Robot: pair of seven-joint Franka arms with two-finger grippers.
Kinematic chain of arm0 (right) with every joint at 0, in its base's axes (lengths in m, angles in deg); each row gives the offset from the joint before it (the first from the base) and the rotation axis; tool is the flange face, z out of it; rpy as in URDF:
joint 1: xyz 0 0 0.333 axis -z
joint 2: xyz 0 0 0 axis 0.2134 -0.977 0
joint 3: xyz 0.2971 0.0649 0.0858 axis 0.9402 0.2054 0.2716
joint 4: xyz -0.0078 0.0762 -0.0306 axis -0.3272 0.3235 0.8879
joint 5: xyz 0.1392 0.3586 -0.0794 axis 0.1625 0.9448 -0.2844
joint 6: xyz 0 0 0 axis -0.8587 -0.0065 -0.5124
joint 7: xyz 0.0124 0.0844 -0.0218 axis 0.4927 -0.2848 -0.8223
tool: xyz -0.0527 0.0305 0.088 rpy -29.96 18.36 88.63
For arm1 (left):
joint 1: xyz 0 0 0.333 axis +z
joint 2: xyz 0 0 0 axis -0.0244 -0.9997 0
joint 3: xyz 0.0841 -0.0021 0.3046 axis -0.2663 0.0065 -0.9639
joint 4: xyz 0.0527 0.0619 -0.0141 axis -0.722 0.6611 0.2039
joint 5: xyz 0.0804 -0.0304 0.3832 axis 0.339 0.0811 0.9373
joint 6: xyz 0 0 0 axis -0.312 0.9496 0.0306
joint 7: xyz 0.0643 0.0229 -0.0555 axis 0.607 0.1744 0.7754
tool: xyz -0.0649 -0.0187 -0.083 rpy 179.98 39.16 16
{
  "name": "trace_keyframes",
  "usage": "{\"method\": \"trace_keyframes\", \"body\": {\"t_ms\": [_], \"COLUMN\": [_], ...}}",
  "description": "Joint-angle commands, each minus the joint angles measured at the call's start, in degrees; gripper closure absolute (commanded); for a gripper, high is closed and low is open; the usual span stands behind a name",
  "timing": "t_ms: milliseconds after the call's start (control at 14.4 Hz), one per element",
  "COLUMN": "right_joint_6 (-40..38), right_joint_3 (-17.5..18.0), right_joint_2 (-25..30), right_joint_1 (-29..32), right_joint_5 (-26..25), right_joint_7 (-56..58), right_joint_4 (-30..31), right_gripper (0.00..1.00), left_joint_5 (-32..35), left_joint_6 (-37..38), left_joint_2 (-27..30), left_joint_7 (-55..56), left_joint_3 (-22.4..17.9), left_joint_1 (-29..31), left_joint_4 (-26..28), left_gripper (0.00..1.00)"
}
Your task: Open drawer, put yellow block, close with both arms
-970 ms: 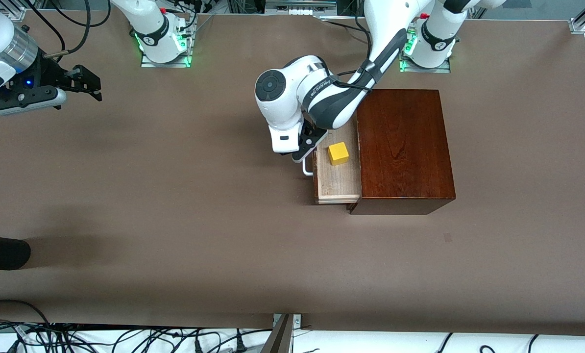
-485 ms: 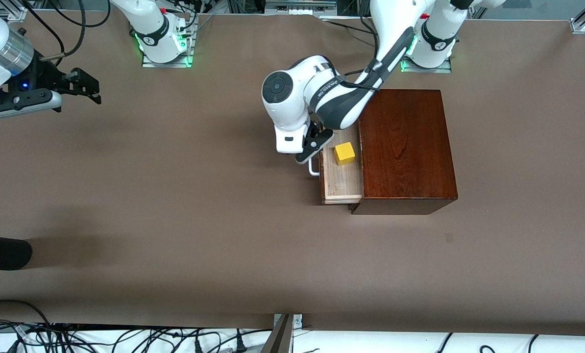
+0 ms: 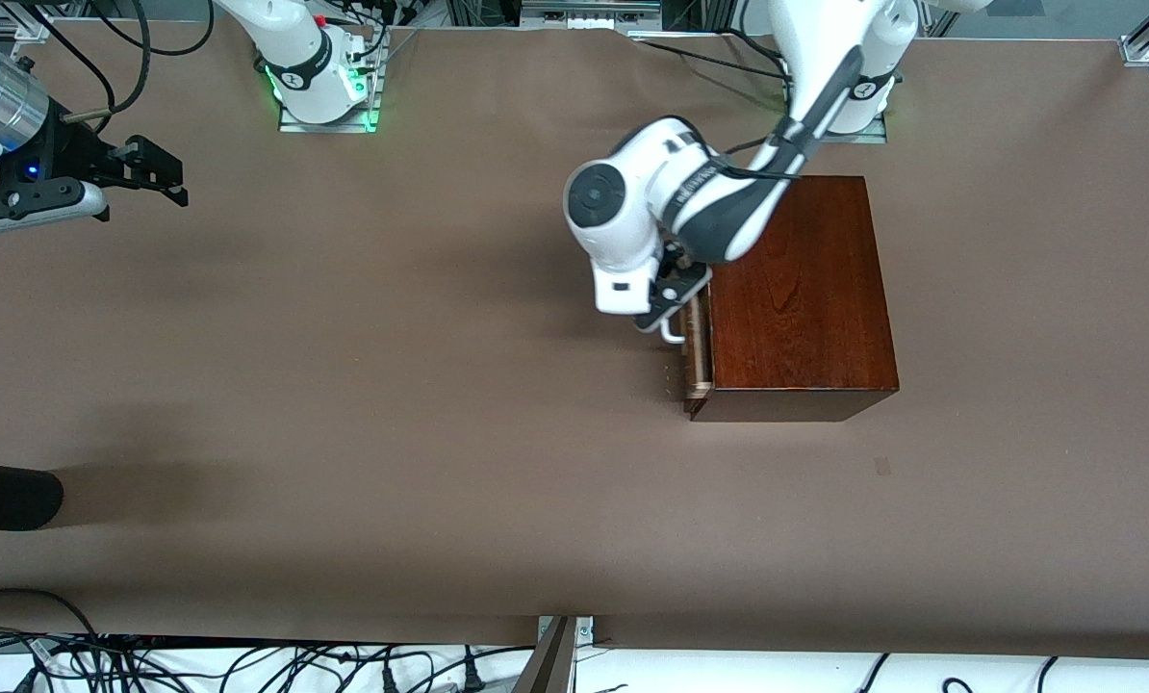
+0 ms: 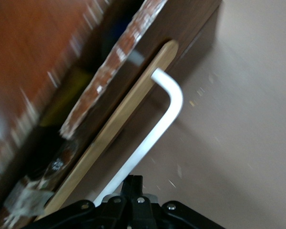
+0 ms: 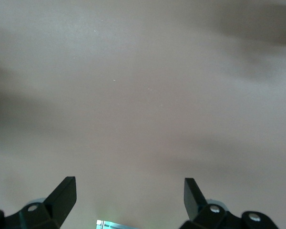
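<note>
The dark mahogany box (image 3: 796,289) stands toward the left arm's end of the table. Its drawer (image 3: 698,351) is pushed almost fully in, with only a thin pale strip showing. My left gripper (image 3: 669,300) is shut with nothing between its fingers. Its closed fingertips (image 4: 133,183) rest against the white bar handle (image 4: 168,107) on the drawer front. The yellow block is hidden in the front view; the left wrist view shows only a dim yellowish smear (image 4: 69,93) in the dark gap. My right gripper (image 3: 156,171) waits open above bare table at the right arm's end, fingers (image 5: 66,193) wide apart.
A dark rounded object (image 3: 7,496) juts in at the table edge, at the right arm's end and nearer the front camera. Cables (image 3: 247,664) run along the front edge. Brown table surface (image 3: 392,385) lies between the two arms.
The left gripper has pushed the drawer into the box, from well open to almost shut, and the yellow block went out of sight. The right gripper drifted slightly outward.
</note>
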Motion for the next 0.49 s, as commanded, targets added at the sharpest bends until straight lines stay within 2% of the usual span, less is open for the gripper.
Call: {"method": "trace_keyframes", "body": {"t_ms": [0,277,416], "right_joint_6": [-1.3,-1.3,-1.3], "right_joint_3": [0.3,0.5,0.4], "right_joint_2": [-1.1,-0.9,-0.9], "right_joint_1": [0.8,0.8,0.8], "right_joint_5": [1.0,0.8,0.8], "right_joint_7": [0.2,0.1,0.1], "right_joint_4": [-1.6,-1.7,-1.7], "right_gripper": [0.0,0.0,0.0], "left_joint_5": [2.4,-0.1,-4.8], "left_joint_6": [-1.5,-1.5,-1.4], "left_joint_2": [4.8,5.8,7.5], "left_joint_7": [-3.5,-3.4,-3.4], "left_joint_3": [-0.2,0.1,0.8], "left_joint_1": [2.9,3.0,3.0], "left_joint_4": [6.5,5.4,4.0], "left_gripper": [1.0,1.0,1.0]}}
